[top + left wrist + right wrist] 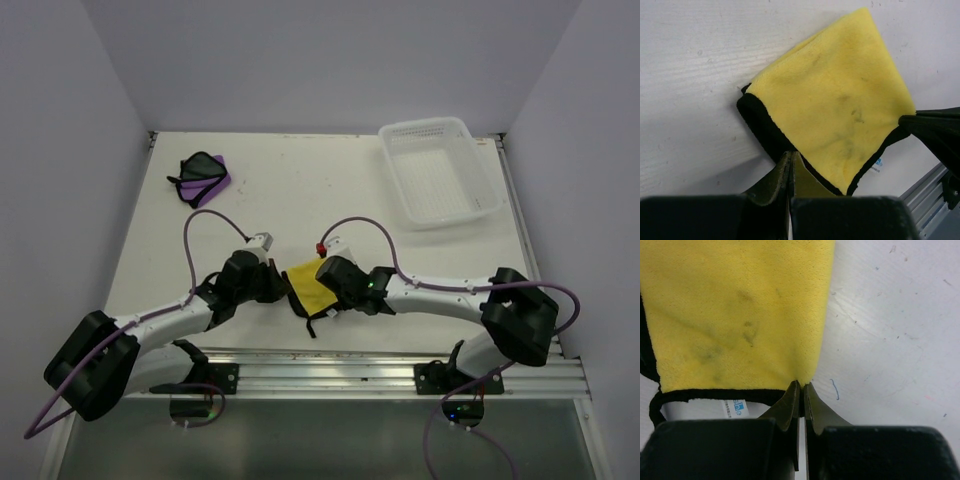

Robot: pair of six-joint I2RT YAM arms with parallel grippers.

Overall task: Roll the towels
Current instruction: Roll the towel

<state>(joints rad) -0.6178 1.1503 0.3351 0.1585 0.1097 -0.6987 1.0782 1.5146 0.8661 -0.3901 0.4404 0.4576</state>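
The left end effector and right end effector were clamped on the yellow towel mid-frame, probably to begin rolling.

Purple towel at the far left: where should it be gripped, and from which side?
Probably pinch the purple towel at its near-right purple edge, coming from the near side: it lies crumpled and alone, and that edge is nearest and unobstructed.

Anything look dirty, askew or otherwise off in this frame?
The bright yellow soft towel shows dark greyish smudges across its middle, visible in both wrist views. The purple towel with black edging lies crumpled at the table's far left. Nothing looks spilled or torn.
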